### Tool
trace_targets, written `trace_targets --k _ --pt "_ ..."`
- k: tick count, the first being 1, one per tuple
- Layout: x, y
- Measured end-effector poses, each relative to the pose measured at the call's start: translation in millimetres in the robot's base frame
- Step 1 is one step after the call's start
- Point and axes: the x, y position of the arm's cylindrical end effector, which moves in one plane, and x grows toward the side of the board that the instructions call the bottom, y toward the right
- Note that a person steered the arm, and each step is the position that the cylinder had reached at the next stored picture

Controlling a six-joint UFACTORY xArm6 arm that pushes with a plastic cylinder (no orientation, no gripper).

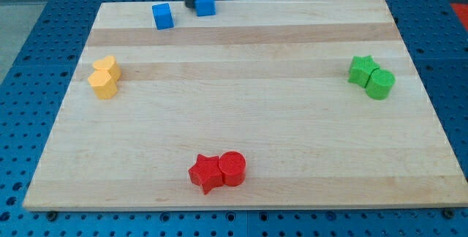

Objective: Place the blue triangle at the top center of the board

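The blue triangle sits at the board's top edge, a little left of centre. My tip is right beside it on its left, touching or nearly touching it. A blue cube lies a short way to the left of the tip, also near the top edge.
Two yellow blocks sit together at the view's left. Two green blocks, one a cylinder, sit at the right. A red star and a red cylinder touch near the bottom centre. The wooden board lies on a blue pegboard.
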Motion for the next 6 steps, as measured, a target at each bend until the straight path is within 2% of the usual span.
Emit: trace_targets --k 1,3,4,5,6 --pt "21.6 21.8" --pt "-11.0 20.0" --pt "-12.2 61.9" --pt "8.5 111.2" --pt "46.6 113.6"
